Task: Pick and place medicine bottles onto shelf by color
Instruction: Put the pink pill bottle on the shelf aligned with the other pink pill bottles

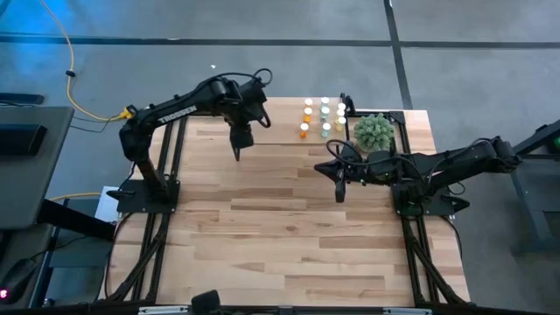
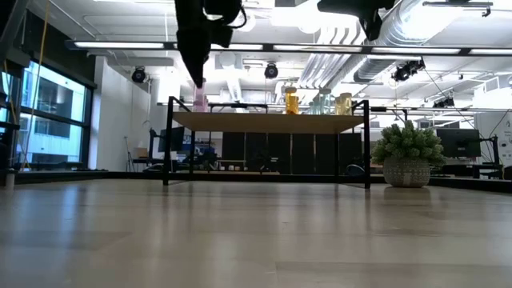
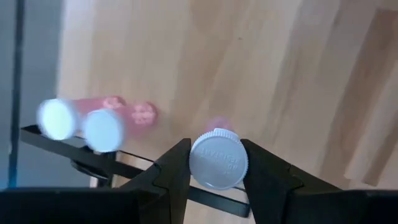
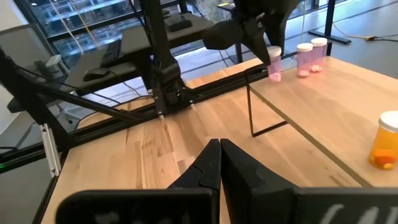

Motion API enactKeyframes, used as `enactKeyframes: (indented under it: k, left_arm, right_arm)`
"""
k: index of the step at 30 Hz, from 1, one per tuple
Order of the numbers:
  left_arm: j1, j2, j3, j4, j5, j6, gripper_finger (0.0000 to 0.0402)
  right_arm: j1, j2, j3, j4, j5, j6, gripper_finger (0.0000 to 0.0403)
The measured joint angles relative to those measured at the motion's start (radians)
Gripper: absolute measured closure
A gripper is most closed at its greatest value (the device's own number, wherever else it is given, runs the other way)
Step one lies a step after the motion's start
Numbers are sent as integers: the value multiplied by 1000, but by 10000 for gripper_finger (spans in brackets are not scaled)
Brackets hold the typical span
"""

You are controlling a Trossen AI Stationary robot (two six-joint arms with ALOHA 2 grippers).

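Pink bottle (image 3: 217, 162) in left gripper (image 3: 216, 177); seemingly above shelf (image 4: 323, 118)

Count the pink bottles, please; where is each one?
3: two pink bottles stand together on the shelf; one is held in the left claw near them. Others may be hidden.
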Motion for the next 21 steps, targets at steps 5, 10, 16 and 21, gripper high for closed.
enactKeyframes:
  k: [5, 10, 16, 21]
  left_arm:
    - [17, -1, 0, 44, -20, -2, 280]
    - [41, -2, -9, 51, 8, -37, 280]
    - [46, -2, -64, 51, -13, -42, 280]
    - [53, -1, -66, 100, -16, -60, 280]
  right_arm:
    - [0, 0, 0, 0, 0, 0, 402]
    - [0, 0, 0, 0, 0, 0, 402]
    - [0, 0, 0, 0, 1, 0, 402]
    - [0, 0, 0, 0, 1, 0, 402]
